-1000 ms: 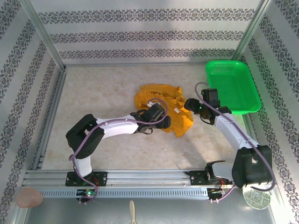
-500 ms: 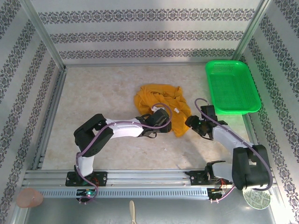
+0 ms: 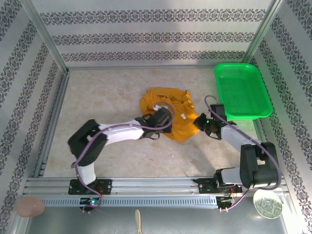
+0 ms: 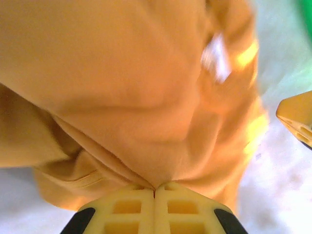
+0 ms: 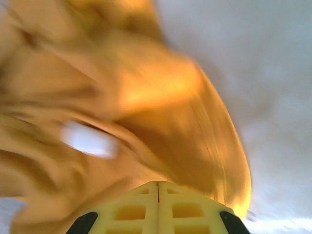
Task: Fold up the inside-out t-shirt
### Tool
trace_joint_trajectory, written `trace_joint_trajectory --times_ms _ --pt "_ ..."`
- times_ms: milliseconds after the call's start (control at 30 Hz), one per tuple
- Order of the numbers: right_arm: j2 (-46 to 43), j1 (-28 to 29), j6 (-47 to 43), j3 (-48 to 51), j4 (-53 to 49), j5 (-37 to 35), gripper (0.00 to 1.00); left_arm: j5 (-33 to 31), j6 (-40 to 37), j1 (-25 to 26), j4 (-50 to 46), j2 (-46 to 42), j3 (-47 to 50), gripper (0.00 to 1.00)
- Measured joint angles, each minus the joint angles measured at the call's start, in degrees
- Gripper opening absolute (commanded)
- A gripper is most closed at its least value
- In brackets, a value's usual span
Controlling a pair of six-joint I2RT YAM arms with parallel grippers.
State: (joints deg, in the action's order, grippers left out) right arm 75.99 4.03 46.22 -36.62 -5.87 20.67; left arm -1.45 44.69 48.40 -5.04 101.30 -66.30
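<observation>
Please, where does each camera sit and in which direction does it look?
Top external: above and behind the arm bases, looking down; left arm, right arm, the mustard-orange cotton t-shirt and the green plastic basket.
Left wrist: on the left arm, looking along the shut left tool at the t-shirt.
Right wrist: on the right arm, along the shut right tool at the t-shirt.
Shared: both wrist views show the small white label.

no readable text, white label blurred

The top camera looks down on the whole table; both wrist cameras sit close against the t-shirt.
</observation>
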Motion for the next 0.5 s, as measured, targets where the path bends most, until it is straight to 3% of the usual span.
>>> trace_joint_trajectory --times_ms 200,267,300,367,400,500 --pt "-2.0 -3.0 0.4 -24.6 -3.1 1.7 0.00 3.0 -3.0 -15.8 -5.0 -18.1 -10.1 0.00" --pt "-2.5 -3.2 0.4 -30.5 -3.3 2.1 0.00 3.6 -3.9 -18.5 -6.1 -21.7 -13.9 0.00" --pt "-2.9 -3.1 0.4 -32.4 -3.3 2.4 0.08 4.1 -4.4 -19.1 -6.9 -22.8 -15.8 0.00" --pt "-4.1 -2.0 0.3 -34.0 -3.6 2.8 0.48 5.4 -5.5 -19.3 -8.5 -24.1 -19.1 0.00" --pt "-4.8 -0.9 0.1 -34.0 -4.1 2.7 0.59 6.1 -5.8 -19.3 -9.3 -24.4 -20.4 0.00" --pt "-6.4 4.8 -1.0 -31.1 -4.3 2.2 0.71 7.8 -6.4 -19.2 -11.0 -24.5 -21.5 0.00"
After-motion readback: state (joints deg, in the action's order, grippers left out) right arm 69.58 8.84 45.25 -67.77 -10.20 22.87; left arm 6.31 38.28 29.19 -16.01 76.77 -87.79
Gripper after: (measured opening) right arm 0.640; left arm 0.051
